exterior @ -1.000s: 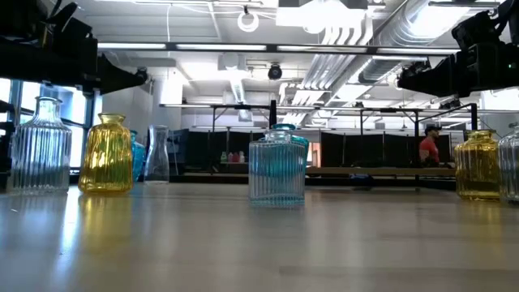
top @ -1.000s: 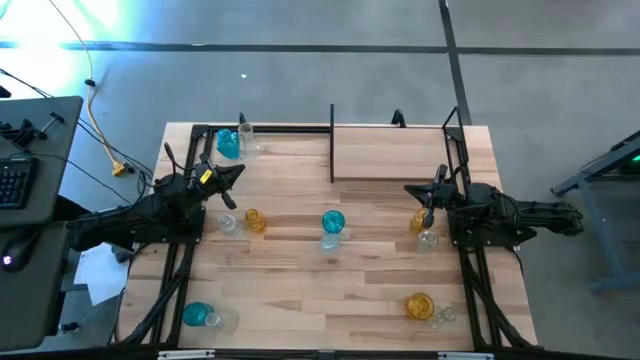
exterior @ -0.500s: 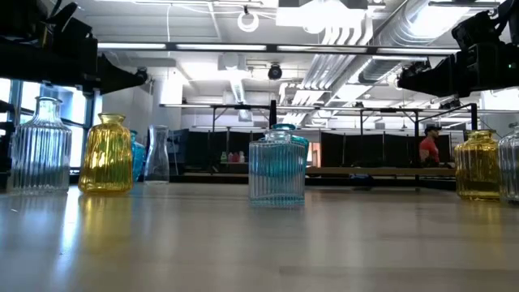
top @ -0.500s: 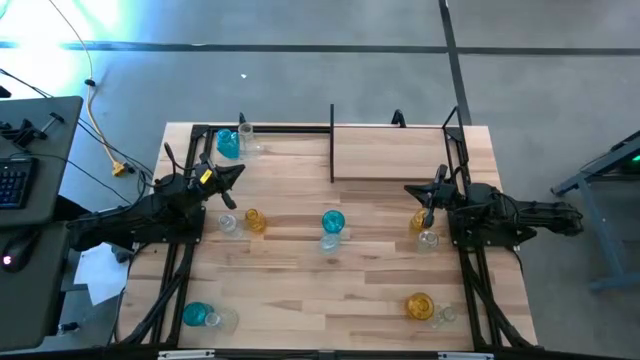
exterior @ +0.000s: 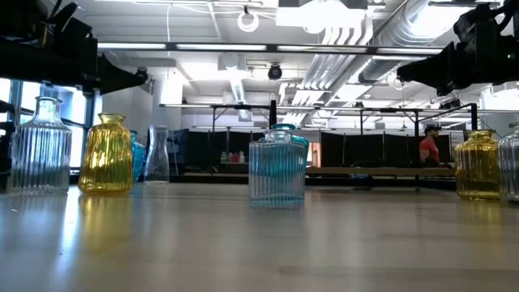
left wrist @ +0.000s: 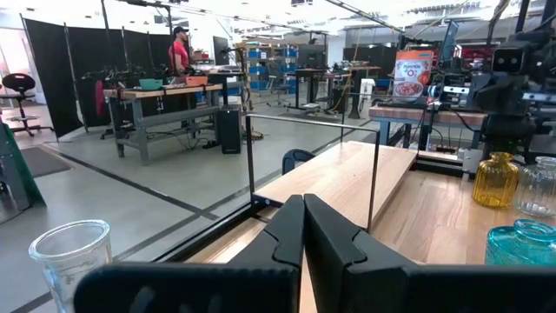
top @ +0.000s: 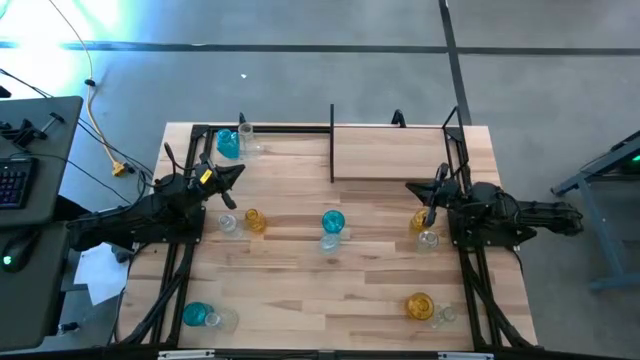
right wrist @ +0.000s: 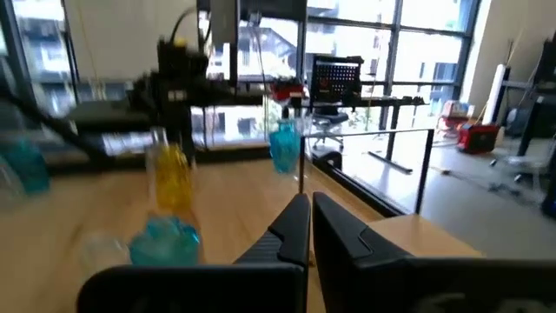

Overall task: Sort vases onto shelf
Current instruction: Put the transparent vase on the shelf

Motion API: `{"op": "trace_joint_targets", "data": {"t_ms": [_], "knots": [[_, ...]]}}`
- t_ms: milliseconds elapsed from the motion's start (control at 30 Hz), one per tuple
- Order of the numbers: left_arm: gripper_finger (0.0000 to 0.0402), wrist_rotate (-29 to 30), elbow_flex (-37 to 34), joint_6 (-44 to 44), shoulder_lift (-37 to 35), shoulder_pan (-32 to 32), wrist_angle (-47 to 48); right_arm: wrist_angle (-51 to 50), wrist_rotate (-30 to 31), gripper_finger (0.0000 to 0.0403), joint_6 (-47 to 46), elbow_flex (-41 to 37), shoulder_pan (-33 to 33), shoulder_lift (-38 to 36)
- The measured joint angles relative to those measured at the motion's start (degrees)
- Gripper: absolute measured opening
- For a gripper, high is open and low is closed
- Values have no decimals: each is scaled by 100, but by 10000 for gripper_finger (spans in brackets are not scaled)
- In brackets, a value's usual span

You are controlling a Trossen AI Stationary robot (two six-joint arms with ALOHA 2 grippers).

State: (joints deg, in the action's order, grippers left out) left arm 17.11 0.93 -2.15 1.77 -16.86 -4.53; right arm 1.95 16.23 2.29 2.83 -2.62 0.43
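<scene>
Table: broad light-wood plank tabletop [top: 300, 280] edged by a black metal frame.
Shelf: flat rectangular light-wood board with thin black frame and upright posts [top: 390, 152], lying at the table's far edge, right of centre; nothing stands on it.
Left arm: dark left gripper [top: 238, 171], fingers pressed together and empty, raised over the table's left side.
Right arm: dark right gripper [top: 411, 187], fingers likewise together and empty, just beyond the amber ribbed glass vase [top: 419, 220].
Vases: all on the tabletop in pairs; a teal ribbed glass vase [top: 333, 221] at centre, a yellow ribbed glass vase [top: 255, 220] to its left, a teal one [top: 227, 144] at the far left corner.
Writing: a red box [left wrist: 413, 67] in the room beyond carries lettering too small to read.
</scene>
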Motion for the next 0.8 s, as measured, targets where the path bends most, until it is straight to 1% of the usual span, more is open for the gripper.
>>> {"op": "trace_joint_targets", "data": {"t_ms": [67,267,400,533,667,800], "knots": [[0,1,0,0,1,0,2,116,0,0,-190,0,-2,0],[0,1,0,0,1,0,2,631,-9,0,-383,0,-2,0],[0,1,0,-1,1,1,0,1100,8,0,-352,0,-2,0],[0,-1,0,-2,1,2,2,1286,-148,0,-344,0,-2,37],[0,-1,0,-1,1,1,2,1443,-177,0,-401,0,0,305],[0,-1,2,-2,1,0,2,1913,-291,0,-493,0,0,805]]}}
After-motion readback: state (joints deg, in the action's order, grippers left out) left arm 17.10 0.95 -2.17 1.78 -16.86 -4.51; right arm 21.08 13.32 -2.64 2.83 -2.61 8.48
